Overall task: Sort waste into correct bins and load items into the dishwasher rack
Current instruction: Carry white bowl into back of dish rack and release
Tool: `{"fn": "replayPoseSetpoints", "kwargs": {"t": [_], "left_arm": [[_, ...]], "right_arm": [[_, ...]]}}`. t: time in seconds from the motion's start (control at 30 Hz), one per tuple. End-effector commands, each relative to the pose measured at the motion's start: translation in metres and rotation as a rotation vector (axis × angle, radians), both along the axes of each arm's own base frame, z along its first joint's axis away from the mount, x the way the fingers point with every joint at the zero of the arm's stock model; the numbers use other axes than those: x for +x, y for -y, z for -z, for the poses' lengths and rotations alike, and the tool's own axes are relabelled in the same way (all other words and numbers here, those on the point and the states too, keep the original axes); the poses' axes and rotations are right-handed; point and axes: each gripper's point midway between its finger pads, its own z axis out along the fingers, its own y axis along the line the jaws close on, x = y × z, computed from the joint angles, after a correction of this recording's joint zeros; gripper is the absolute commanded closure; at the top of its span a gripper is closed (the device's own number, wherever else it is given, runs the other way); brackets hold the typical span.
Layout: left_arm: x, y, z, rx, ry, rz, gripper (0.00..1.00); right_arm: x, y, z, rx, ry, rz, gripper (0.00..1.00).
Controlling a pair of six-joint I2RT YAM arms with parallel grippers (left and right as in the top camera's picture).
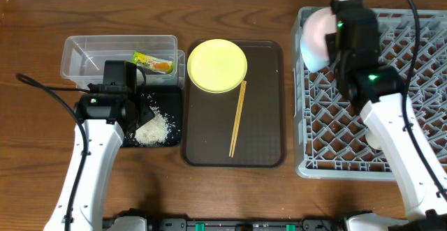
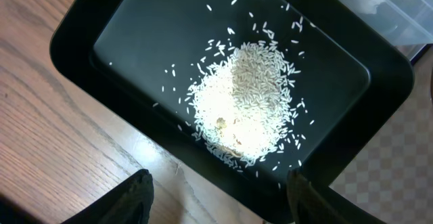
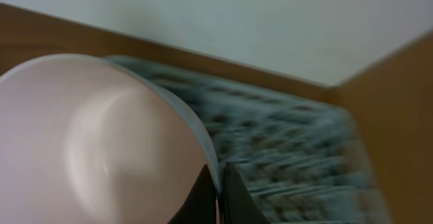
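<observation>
Two arms are at work, one at each end of the table.

Left side: the left gripper hangs over the black tray, its fingers spread wide with nothing between them. The rice grains lie in a heap inside this tray, with loose grains scattered round it, mostly toward 12 o'clock in the left wrist view. The heap's 6 o'clock edge runs close to the near wall of the tray. The clear container sits just beside the black tray at its 12 o'clock in the overhead view. The snack wrapper lies in that container's 3 o'clock end.

Centre: the brown serving tray carries the yellow plate at its 12 o'clock end. The chopsticks lie together at the plate's 5 o'clock, upper ends just beside its rim, running toward 6 o'clock.

Right side: the right gripper is closed on the rim of the pink bowl, one finger inside and one outside. The bowl is held tilted on edge over the 10 o'clock corner of the dishwasher rack. The right wrist view is blurred, and I cannot tell whether the bowl touches the pegs.
</observation>
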Motion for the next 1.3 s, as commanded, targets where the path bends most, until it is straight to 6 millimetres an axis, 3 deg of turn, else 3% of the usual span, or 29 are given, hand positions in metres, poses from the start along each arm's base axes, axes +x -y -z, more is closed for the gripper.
{"fn": "replayPoseSetpoints", "kwargs": {"t": [0.0, 0.17, 0.47, 0.87, 1.27], "left_arm": [[-0.001, -0.004, 0.000, 0.016, -0.003, -0.003, 0.34], [-0.001, -0.004, 0.000, 0.016, -0.003, -0.003, 0.35], [-0.001, -0.002, 0.000, 0.009, -0.004, -0.001, 0.34], [-0.001, -0.002, 0.000, 0.008, -0.004, -0.001, 0.34], [-0.001, -0.002, 0.000, 0.008, -0.004, -0.001, 0.34]], "right_arm": [[-0.003, 0.060, -0.023, -0.302, -0.028, 0.169, 0.99], [0.005, 0.097, -0.018, -0.471, -0.107, 0.244, 0.99], [0.024, 0.137, 0.027, -0.530, -0.183, 0.394, 0.99], [0.047, 0.139, 0.076, -0.552, -0.167, 0.495, 0.99], [0.061, 0.109, 0.111, -0.504, -0.144, 0.461, 0.99]]}}
